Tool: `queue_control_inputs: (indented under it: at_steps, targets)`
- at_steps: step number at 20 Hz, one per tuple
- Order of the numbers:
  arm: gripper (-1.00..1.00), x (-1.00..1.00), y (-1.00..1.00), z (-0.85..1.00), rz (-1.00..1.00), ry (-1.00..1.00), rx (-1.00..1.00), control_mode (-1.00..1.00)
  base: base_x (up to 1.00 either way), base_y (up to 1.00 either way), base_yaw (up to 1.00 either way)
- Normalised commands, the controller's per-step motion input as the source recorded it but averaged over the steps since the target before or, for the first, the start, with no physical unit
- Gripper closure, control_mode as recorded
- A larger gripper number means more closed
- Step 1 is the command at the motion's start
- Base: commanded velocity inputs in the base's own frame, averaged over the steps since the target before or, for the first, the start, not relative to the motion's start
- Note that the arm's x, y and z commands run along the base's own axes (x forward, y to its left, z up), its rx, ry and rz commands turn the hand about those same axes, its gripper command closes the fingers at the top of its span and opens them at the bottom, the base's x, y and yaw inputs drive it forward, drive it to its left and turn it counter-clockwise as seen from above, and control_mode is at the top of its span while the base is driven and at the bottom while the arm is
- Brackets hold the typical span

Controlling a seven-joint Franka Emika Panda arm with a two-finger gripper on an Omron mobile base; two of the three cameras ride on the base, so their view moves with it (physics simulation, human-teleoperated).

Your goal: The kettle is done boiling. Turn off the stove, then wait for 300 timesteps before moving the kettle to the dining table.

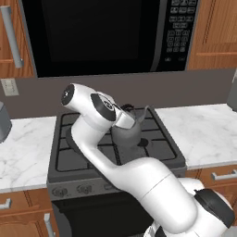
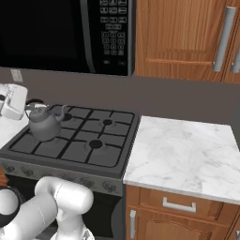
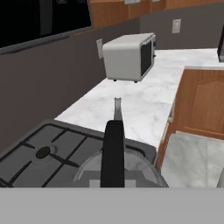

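Sitting over the front left part of the stove point(image 2: 84, 140) in the right base view, the kettle point(image 2: 43, 124) is a small, squat, dark-grey metal pot with a rounded belly that catches soft highlights. A thin curved spout rises from its side and points toward the middle of the stove, and an arched black loop handle stands over its lid. In the left base view the kettle point(image 1: 126, 133) appears near the middle of the black grates, partly hidden behind the white arm, whose hand reaches down onto the top of it. The pincer point(image 3: 113, 175) is clenched on the kettle's handle: in the hand view the black loop runs straight up from between the tips, with the grey lid curving below it and the narrow spout sticking out beyond. Whether the kettle's base rests on the grate or hangs just above it cannot be told. The stove point(image 1: 115, 152) is a dark grey gas range with four black burners under black grates and a row of knobs along its front. A black microwave point(image 1: 109, 34) hangs above it, and a white marble desk point(image 2: 183, 154) lies on either side. Further along the desk in the hand view stands a silver toaster point(image 3: 130, 57) against the wall.
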Motion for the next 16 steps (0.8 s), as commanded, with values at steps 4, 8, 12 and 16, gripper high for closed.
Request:
queue_control_inputs:
  at_steps: [4, 8, 12, 16]
  targets:
    - [1.00, 0.00, 0.00, 0.00, 0.00, 0.00, 0.00, 1.00, -0.56, -0.15, -0.13]
    - [1.00, 0.00, 0.00, 0.00, 0.00, 0.00, 0.00, 1.00, -0.49, -0.14, -0.19]
    - [1.00, 0.00, 0.00, 0.00, 0.00, 0.00, 0.00, 1.00, -0.40, -0.15, -0.25]
    - [1.00, 0.00, 0.00, 0.00, 0.00, 0.00, 0.00, 1.00, -0.32, -0.20, -0.30]
